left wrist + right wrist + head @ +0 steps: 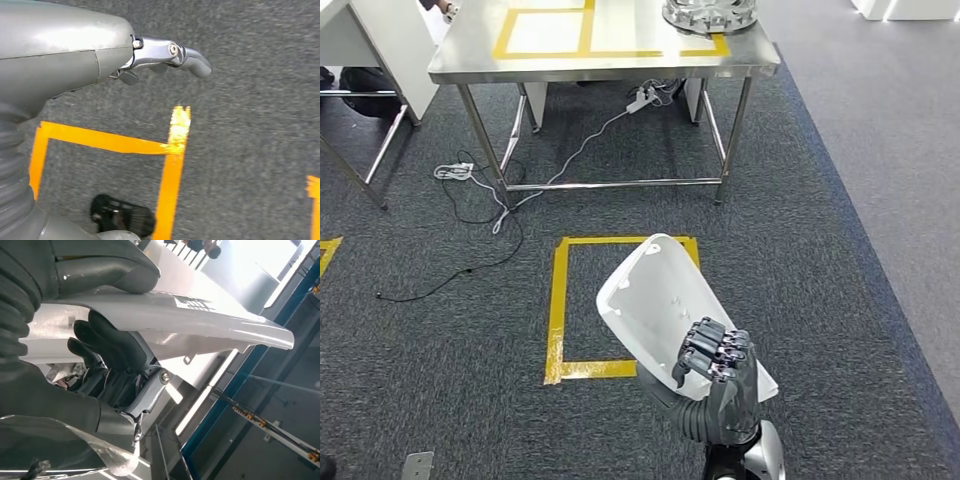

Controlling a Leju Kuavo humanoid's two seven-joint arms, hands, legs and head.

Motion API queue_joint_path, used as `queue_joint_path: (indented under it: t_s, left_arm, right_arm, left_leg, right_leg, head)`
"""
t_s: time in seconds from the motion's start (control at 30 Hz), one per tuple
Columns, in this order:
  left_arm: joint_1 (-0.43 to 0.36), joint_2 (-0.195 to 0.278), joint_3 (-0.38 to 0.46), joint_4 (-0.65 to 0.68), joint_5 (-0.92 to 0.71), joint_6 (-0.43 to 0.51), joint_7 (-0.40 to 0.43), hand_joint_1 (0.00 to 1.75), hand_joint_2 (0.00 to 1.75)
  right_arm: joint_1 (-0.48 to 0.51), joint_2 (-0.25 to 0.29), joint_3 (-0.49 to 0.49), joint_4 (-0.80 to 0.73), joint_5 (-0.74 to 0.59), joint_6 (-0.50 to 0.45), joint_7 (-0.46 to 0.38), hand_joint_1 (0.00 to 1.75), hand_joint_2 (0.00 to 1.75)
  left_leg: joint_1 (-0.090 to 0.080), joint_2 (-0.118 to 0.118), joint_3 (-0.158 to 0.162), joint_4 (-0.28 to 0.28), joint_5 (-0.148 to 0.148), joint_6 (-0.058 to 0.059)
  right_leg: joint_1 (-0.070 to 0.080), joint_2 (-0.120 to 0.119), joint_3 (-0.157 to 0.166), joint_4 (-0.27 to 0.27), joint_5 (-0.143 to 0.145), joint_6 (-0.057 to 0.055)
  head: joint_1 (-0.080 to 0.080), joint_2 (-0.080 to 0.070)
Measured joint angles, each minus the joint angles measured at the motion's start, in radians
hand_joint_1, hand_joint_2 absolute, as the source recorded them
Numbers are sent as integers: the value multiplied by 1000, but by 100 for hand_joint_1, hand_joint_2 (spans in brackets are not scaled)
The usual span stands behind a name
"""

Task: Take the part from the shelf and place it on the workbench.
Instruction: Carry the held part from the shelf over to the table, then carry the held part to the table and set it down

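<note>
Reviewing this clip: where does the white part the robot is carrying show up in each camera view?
Head view: the white part sits low, right of centre, held by the right hand over the yellow tape square.
Left wrist view: not in it; carpet and yellow tape.
Right wrist view: the part runs across the upper middle.
Shared landmark: the right hand's dark fingers gripping the part.

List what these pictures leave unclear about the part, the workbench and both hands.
- White part: its near end, head view, is hidden behind the right hand.
- Workbench: far side cut off by the head view's top edge, as is the metal ring-shaped object on it.
- Left hand: left wrist view, the grey cover hides most fingers; open or shut, cannot tell.
</note>
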Motion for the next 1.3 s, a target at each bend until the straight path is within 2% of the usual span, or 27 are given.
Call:
queue_joint_path:
  t_s: [0.03,0.07,0.1,0.17,0.23,0.27,0.33,0.37,0.4,0.43,0.47,0.5,0.57,0.7,0.73,0.77,0.83,0.87,0.9,0.93,1.0,1.03,1.07,1.13,1.23,1.27,1.3]
  left_arm:
    - [0,-1,0,0,0,0,0,0,175]
    - [1,-2,0,0,0,0,1,0,175]
    - [0,-2,0,0,-1,0,1,0,175]
    - [-5,-3,0,0,-1,0,2,0,175]
    - [-10,-5,0,0,-1,0,2,0,175]
    - [-10,-5,0,0,-2,0,2,0,175]
    - [-9,-5,0,0,-2,0,3,0,175]
    - [-9,-4,0,0,-2,0,3,0,175]
    - [-8,-4,0,0,-2,0,4,0,175]
    - [-8,-4,0,0,-3,0,4,0,175]
    - [-8,-4,0,0,-3,1,5,0,175]
    - [-7,-4,0,0,-4,1,6,0,175]
    - [-7,-4,-1,0,-7,2,9,0,175]
    - [-12,-7,-1,0,-20,4,14,0,175]
    - [-15,-8,-3,0,-22,4,14,0,175]
    - [-19,-9,-4,0,-24,5,14,0,175]
    - [-24,-9,-7,0,-26,7,16,0,175]
    - [-26,-10,-8,0,-26,7,17,0,175]
    - [-26,-10,-8,0,-26,7,18,0,175]
    - [-26,-11,-8,0,-27,7,19,0,175]
    - [-26,-13,-8,0,-28,8,21,0,175]
    - [-27,-14,-8,0,-28,8,21,0,175]
    - [-28,-14,-9,0,-29,9,21,0,175]
    - [-31,-15,-9,0,-29,9,23,0,175]
    - [-37,-14,-9,-1,-29,10,23,0,175]
    - [-38,-14,-9,-1,-28,10,23,0,175]
    - [-38,-14,-10,-1,-28,10,23,0,175]
  right_arm:
    - [3,-1,-1,0,0,0,0,175,175]
    - [6,-1,-2,0,0,0,0,175,175]
    - [7,-2,-3,-1,0,0,0,175,175]
    - [4,-2,-5,-5,1,0,0,175,175]
    - [3,-2,-6,-7,2,0,-1,175,175]
    - [3,-2,-7,-7,2,0,-1,175,175]
    - [4,-2,-8,-7,2,0,-1,175,175]
    - [4,-2,-8,-7,2,0,-1,175,175]
    - [4,-2,-8,-7,2,0,-1,175,175]
    - [4,-2,-9,-7,2,0,-1,175,175]
    - [4,-2,-9,-7,2,0,-1,175,175]
    - [4,-2,-9,-7,2,0,-1,175,175]
    - [6,-2,-10,-7,0,0,-1,175,175]
    - [10,-4,-15,-16,0,0,-6,175,175]
    - [10,-4,-18,-19,0,0,-8,175,175]
    - [11,-5,-21,-21,-1,0,-10,175,175]
    - [18,-7,-28,-22,-2,0,-13,175,175]
    - [22,-9,-32,-22,-3,0,-14,175,175]
    - [26,-10,-35,-22,-3,0,-15,175,175]
    - [28,-11,-38,-22,-4,0,-16,175,175]
    - [30,-11,-41,-22,-4,0,-18,175,175]
    - [31,-12,-42,-22,-4,0,-18,175,175]
    - [32,-12,-43,-23,-4,0,-19,175,175]
    - [35,-14,-45,-25,-6,0,-19,175,175]
    - [38,-14,-48,-31,-7,0,-21,175,175]
    - [38,-14,-48,-33,-7,0,-21,175,175]
    - [38,-14,-49,-33,-7,0,-22,175,175]
  left_leg:
    - [-1,-1,14,0,-16,-4]
    - [-1,-3,25,-1,-28,-10]
    - [-2,-4,36,1,-33,-16]
    - [-1,-3,25,32,-14,-29]
    - [0,2,-31,128,14,-40]
    - [2,4,-69,183,9,-46]
    - [7,6,-134,252,-51,-55]
    - [10,7,-156,261,-84,-59]
    - [12,7,-169,249,-98,-62]
    - [14,8,-173,215,-82,-65]
    - [16,9,-168,161,-34,-66]
    - [17,11,-162,104,30,-65]
    - [13,17,-156,34,106,-56]
    - [10,17,-140,17,111,-27]
    - [12,17,-131,11,108,-20]
    - [14,17,-122,6,103,-13]
    - [12,17,-108,4,88,-4]
    - [11,17,-99,4,78,-3]
    - [10,16,-88,4,68,-2]
    - [9,15,-73,4,58,-3]
    - [8,13,-40,4,33,-7]
    - [7,11,-28,4,21,-11]
    - [5,11,-21,3,11,-17]
    - [4,10,-13,-3,0,-28]
    - [5,13,-5,12,-19,-45]
    - [6,14,-24,54,-32,-50]
    - [7,14,-61,118,-49,-55]
  right_leg:
    - [3,1,5,-38,75,-6]
    - [6,2,10,-61,133,-14]
    - [8,2,16,-68,158,-21]
    - [8,3,37,-78,153,-32]
    - [2,0,66,-101,144,-43]
    - [0,-2,82,-111,138,-46]
    - [-2,-2,111,-118,120,-50]
    - [-3,0,124,-119,109,-50]
    - [-4,1,139,-119,98,-49]
    - [-5,2,155,-119,86,-47]
    - [-6,2,171,-119,74,-44]
    - [-6,2,181,-118,62,-39]
    - [-5,5,190,-116,41,-25]
    - [-6,5,201,-121,13,2]
    - [-6,4,192,-97,-1,7]
    - [-6,3,166,-47,-22,10]
    - [-6,3,71,99,-68,14]
    - [-6,3,26,155,-73,15]
    - [-6,3,-4,177,-57,15]
    - [-6,3,-14,158,-17,13]
    - [-4,3,13,35,93,5]
    - [-2,3,37,-25,127,0]
    - [0,2,55,-65,141,-5]
    - [4,2,73,-88,127,-14]
    - [-5,3,105,-113,111,-30]
    - [-8,1,123,-122,104,-34]
    - [-9,0,139,-127,95,-36]
  head:
    - [-1,0]
    - [-4,0]
    - [-5,0]
    - [-6,0]
    - [-8,0]
    - [-8,0]
    - [-9,0]
    - [-9,0]
    - [-9,0]
    - [-10,0]
    - [-9,0]
    - [-9,0]
    - [-9,0]
    - [-8,0]
    - [-5,0]
    - [-3,0]
    - [0,0]
    - [1,0]
    - [1,0]
    - [1,0]
    - [1,0]
    - [1,0]
    - [0,0]
    - [-4,0]
    - [-9,0]
    - [-12,0]
    - [-13,0]
